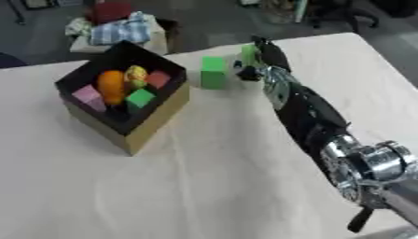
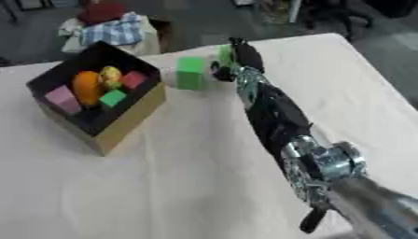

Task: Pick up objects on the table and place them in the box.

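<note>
Left of the right hand (image 1: 263, 56), whose grip I couldn't tell, one green block (image 1: 214, 72) remained; the box (image 1: 155, 119) already held several pieces.

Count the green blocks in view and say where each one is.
3, maybe more hidden: one green cube inside the box; one green block standing on the table beside the box; one green piece at the right hand.
</note>
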Controlling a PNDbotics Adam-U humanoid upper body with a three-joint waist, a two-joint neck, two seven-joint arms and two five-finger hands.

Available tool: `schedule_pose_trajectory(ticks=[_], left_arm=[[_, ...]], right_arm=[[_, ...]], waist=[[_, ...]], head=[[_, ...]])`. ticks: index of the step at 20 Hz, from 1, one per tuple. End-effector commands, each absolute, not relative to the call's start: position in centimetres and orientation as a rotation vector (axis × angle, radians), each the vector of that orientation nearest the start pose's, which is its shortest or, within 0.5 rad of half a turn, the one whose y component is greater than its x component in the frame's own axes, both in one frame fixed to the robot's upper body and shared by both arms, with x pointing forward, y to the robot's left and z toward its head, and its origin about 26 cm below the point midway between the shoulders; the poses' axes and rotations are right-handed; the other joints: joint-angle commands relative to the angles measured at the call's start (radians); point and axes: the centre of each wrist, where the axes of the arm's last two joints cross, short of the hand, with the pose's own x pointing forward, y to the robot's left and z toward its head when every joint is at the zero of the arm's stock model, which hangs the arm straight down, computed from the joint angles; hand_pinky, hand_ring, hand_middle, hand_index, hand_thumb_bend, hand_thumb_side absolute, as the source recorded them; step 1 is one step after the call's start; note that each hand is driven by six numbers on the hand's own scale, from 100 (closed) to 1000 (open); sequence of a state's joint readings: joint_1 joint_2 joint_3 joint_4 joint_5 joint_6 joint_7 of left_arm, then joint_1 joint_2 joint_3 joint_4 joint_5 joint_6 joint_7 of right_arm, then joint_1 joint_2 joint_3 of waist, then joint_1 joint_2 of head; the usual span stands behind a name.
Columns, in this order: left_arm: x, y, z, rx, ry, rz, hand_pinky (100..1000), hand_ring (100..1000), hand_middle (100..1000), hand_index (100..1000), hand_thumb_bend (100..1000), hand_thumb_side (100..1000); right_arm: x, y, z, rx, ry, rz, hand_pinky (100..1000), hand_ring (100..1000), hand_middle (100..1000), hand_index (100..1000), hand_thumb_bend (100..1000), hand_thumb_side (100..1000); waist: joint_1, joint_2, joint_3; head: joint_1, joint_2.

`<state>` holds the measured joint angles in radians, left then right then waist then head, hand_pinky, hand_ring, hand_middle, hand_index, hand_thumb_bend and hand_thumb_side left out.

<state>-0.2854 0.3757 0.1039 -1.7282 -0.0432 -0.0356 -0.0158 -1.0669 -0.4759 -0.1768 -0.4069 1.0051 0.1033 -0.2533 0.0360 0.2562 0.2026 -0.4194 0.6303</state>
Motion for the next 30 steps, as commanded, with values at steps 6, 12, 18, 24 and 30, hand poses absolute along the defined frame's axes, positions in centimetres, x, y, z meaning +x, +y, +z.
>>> schedule_pose_trajectory(ticks=[6,12,18,24,30], left_arm=[[33.0,32.2,16.0,0.368,-2.068,-0.328,855,627,616,812,151,695],[33.0,32.2,16.2,0.366,-2.073,-0.328,855,626,616,812,150,693],[32.9,32.2,16.2,0.371,-2.075,-0.324,856,626,616,811,150,692],[32.9,32.0,16.3,0.362,-2.079,-0.326,856,626,616,811,150,690],[32.9,31.9,16.2,0.351,-2.078,-0.328,857,626,616,811,150,689]], right_arm=[[49.0,-38.2,16.1,-1.451,-1.244,0.556,476,488,454,572,100,100],[49.7,-36.7,19.3,-1.551,-1.463,0.451,411,421,325,448,100,100],[50.1,-33.9,23.7,-1.518,-1.681,0.45,408,416,317,439,100,100],[50.7,-27.8,25.9,-1.358,-1.903,0.682,428,427,325,446,100,100],[50.9,-21.3,25.1,-1.201,-1.995,0.99,458,451,341,460,100,100]], waist=[[0.01,-0.008,-0.02],[0.001,-0.023,-0.029],[-0.011,-0.035,-0.03],[-0.017,-0.046,-0.016],[-0.014,-0.051,0.005]], head=[[-0.007,-0.019],[-0.011,-0.016],[-0.014,-0.015],[-0.025,-0.012],[-0.045,-0.004]])
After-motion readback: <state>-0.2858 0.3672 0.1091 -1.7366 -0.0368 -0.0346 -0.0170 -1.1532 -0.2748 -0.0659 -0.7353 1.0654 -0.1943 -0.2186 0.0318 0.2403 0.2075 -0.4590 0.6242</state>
